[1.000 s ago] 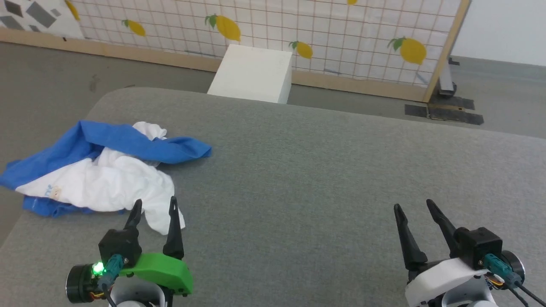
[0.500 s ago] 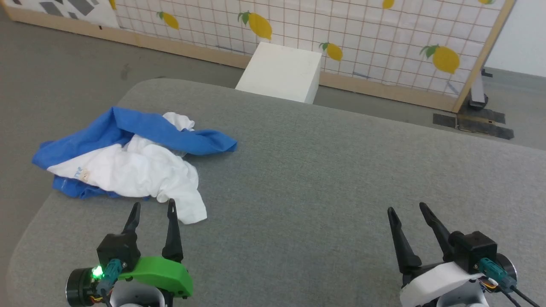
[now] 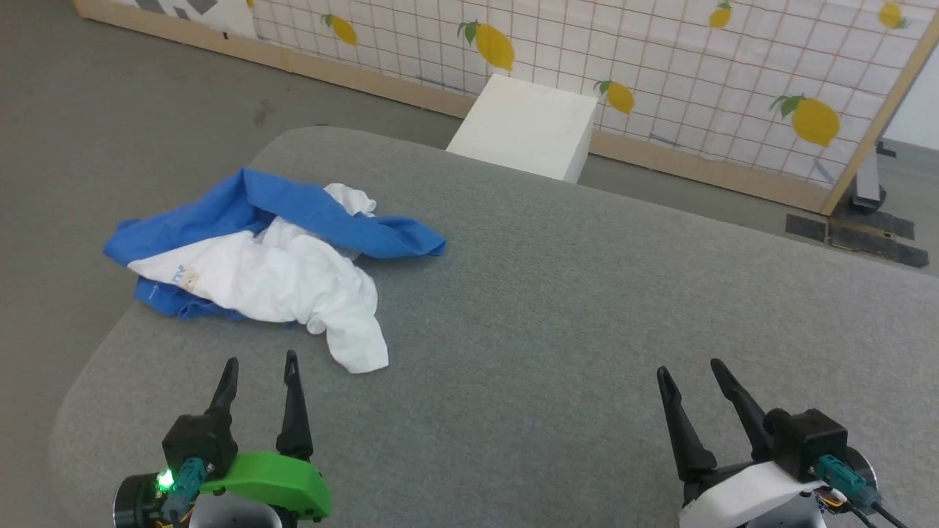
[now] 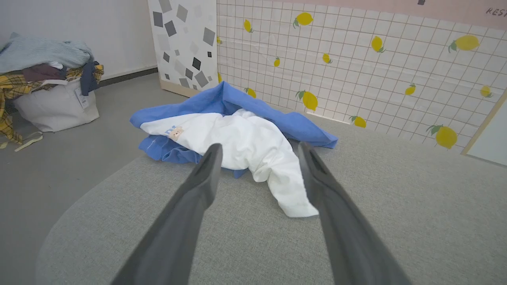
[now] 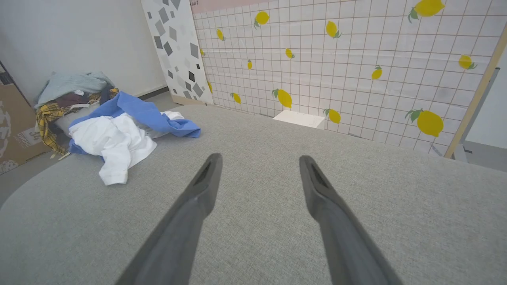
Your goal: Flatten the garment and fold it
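Head view: a crumpled, soft white-and-blue garment (image 3: 271,271) lies near the left edge of the grey fabric table (image 3: 587,293). The left gripper (image 3: 262,357) and right gripper (image 3: 689,366) are both spread and empty.
Left wrist view: the garment lies just beyond the fingers (image 4: 198,190).
Right wrist view: the garment is well to the left, apparently untouched.

garment (image 3: 279,271): bunched at the table's left edge; neckband and lower layers hidden in its folds.
print (image 3: 182,276): too small to read.
table (image 3: 587,308): near and right edges cut off in the head view.
white box (image 3: 528,125): base hidden behind the table's far edge.
bag (image 4: 55,107): cut by the left wrist view's edge.
lettering (image 4: 496,11): cut off.
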